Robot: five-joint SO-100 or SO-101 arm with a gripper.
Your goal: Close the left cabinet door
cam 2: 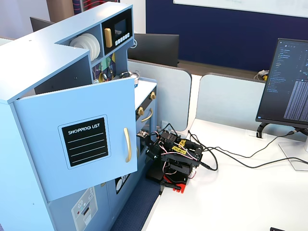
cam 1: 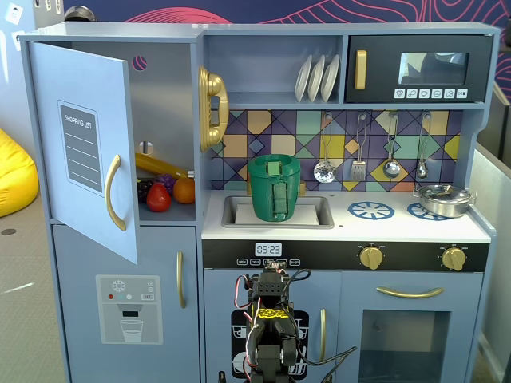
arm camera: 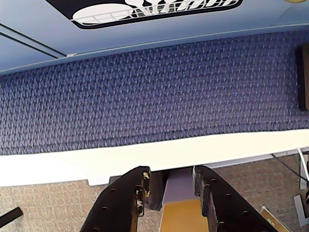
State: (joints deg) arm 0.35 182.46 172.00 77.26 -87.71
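Observation:
The left cabinet door (cam 1: 84,152) is light blue with a black "SHOPPING LIST" panel and a curved gold handle (cam 1: 114,191). It stands swung wide open from the top left compartment, and it also shows in the other fixed view (cam 2: 86,144). My arm (cam 1: 270,319) sits folded low on the white table in front of the kitchen's middle, well right of and below the door in that view, and it shows beside the door's free edge in the other fixed view (cam 2: 175,156). My gripper (arm camera: 170,170) points down over the table edge, jaws apart and empty.
Toy fruit (cam 1: 164,191) lies in the open compartment. A green pot (cam 1: 274,187) sits in the sink, and a gold phone (cam 1: 211,108) hangs beside it. A monitor (cam 2: 288,84) and cables (cam 2: 231,156) lie on the table. Blue carpet (arm camera: 154,92) lies below the table edge (arm camera: 145,154).

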